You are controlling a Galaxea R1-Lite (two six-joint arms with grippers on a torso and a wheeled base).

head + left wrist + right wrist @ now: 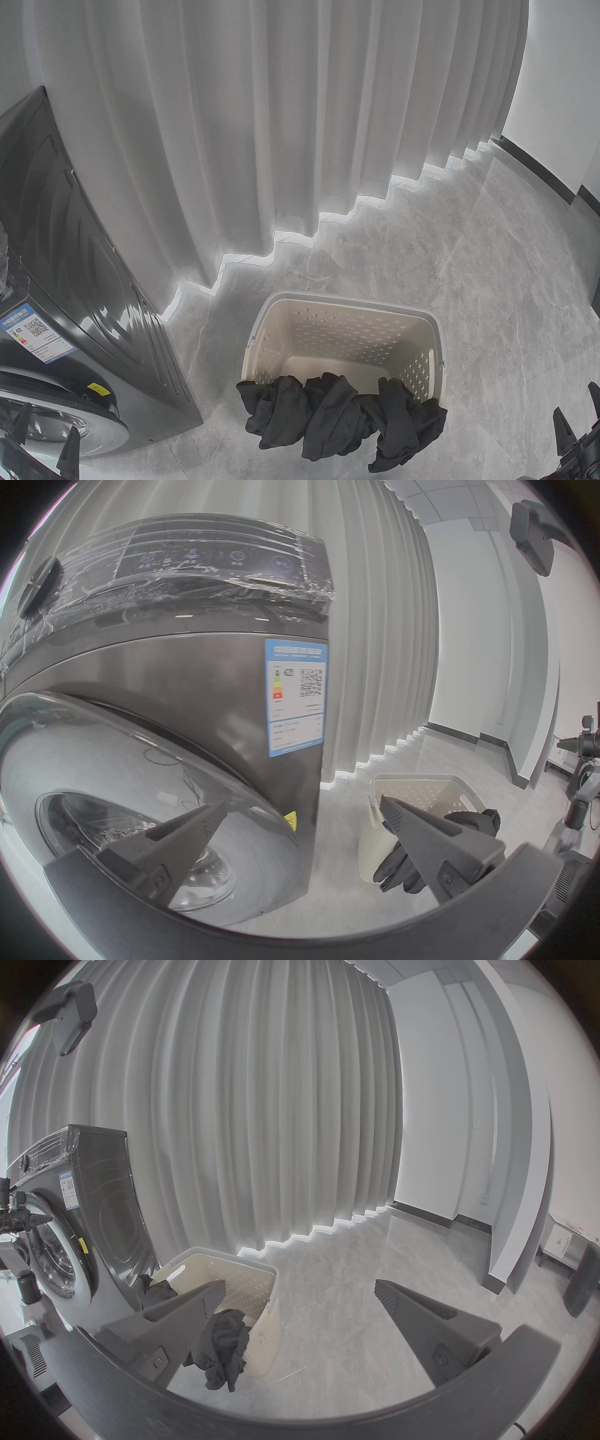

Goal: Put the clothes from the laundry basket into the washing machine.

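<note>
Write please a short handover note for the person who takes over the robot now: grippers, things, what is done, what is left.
Both open and empty: left gripper before the washing machine door, right gripper to the right of the laundry basket.
Dark clothes hang over its near rim.
The door looks shut.
Done: nothing that shows.
Left: open the door, move the clothes in.

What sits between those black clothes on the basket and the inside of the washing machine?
The round door of the washing machine looks shut, so it blocks the way in. Otherwise only bare floor lies between the black clothes on the basket and the machine.
</note>
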